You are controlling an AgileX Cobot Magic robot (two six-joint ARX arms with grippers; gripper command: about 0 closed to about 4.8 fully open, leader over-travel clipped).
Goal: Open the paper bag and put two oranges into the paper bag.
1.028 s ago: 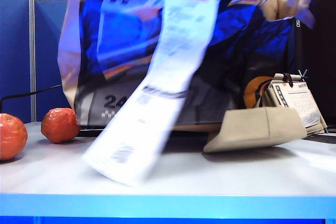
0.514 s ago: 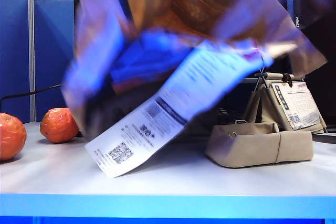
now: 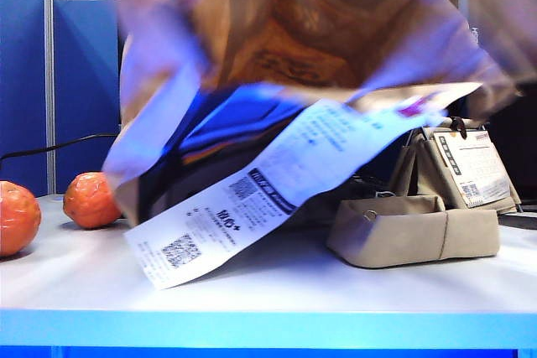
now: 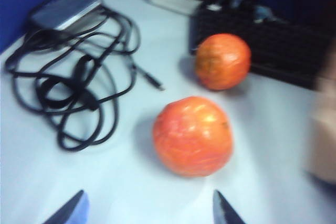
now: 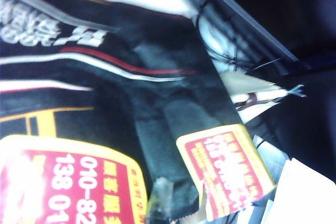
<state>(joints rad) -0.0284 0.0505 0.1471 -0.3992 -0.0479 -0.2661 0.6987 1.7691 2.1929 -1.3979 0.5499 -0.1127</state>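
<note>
The big brown paper bag [image 3: 319,31] hangs tilted in the air and fills the upper exterior view. Its long white receipt [image 3: 277,182] slopes down to the tabletop. Both arms are hidden behind it there. In the right wrist view the bag's black, yellow and red print [image 5: 157,103] fills the picture, and my right gripper [image 5: 163,203] is shut on the bag's edge. Two oranges [image 3: 90,199] [image 3: 17,217] lie at the table's left. My left gripper [image 4: 149,211] hovers open just short of the nearer orange [image 4: 192,136]; the other orange [image 4: 222,61] lies beyond.
A low beige folded bag [image 3: 411,228] lies at the right, with a beige desk calendar behind it. Black cables [image 4: 79,77] coil beside the oranges and a dark keyboard-like object [image 4: 283,45] lies behind them. A blue partition [image 3: 25,81] stands at the left.
The paper bag has swung and tipped, now showing brown paper instead of its dark print. The receipt has swung with it. The low beige bag has dropped flat.
</note>
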